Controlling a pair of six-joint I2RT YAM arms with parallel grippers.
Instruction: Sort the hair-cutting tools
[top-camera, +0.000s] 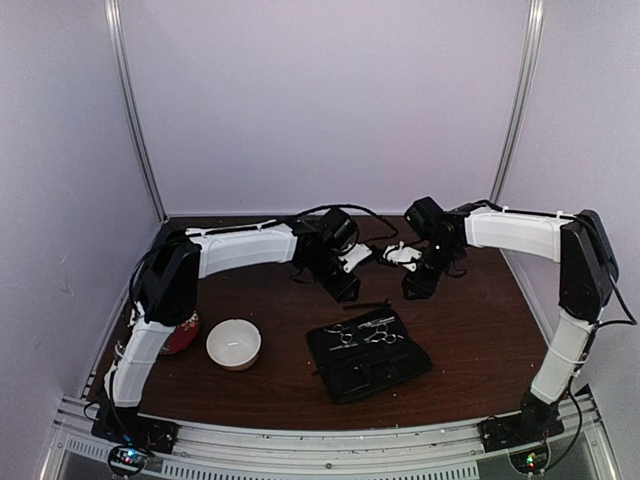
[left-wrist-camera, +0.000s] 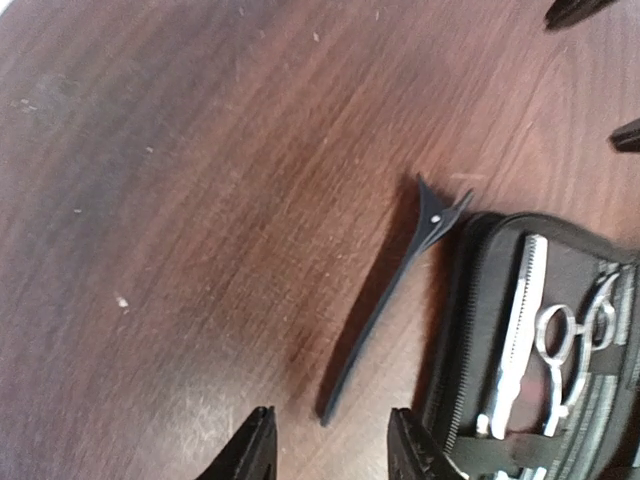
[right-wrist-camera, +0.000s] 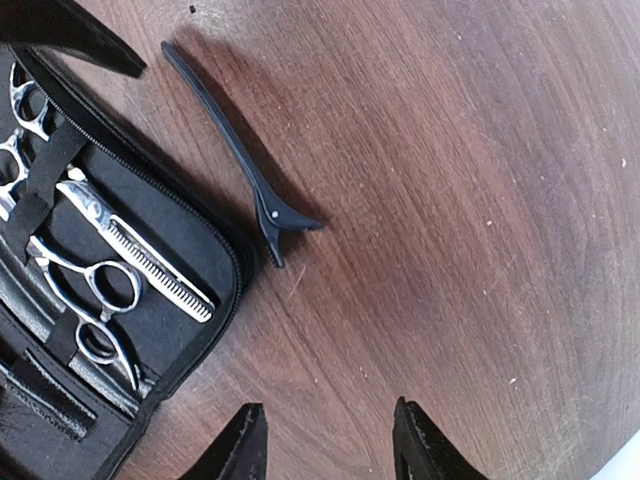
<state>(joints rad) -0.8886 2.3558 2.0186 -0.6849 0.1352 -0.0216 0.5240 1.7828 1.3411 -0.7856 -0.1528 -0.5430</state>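
The black hair clip (left-wrist-camera: 387, 312) lies on the worktop (left-wrist-camera: 180, 200) just beside the pouch (left-wrist-camera: 570, 265), its thin end pointing toward the left pincer (left-wrist-camera: 330, 452), which is open and empty. The right pincer (right-wrist-camera: 330, 445), also open, hovers farther off.

A thin black clip (right-wrist-camera: 228, 143) lies flat on the wood just beside the open pouch (right-wrist-camera: 175, 215), along its edge. The clip is closed, with its forked pivot end near the pouch's corner. Thinning scissors (right-wrist-camera: 145, 260), silver with a toothed blade and ring handles, lie closed inside the pouch under its straps, blade towards the clip. A second silver pair (right-wrist-camera: 18, 128) lies next to them, deeper in the pouch, with its rings and blade showing.
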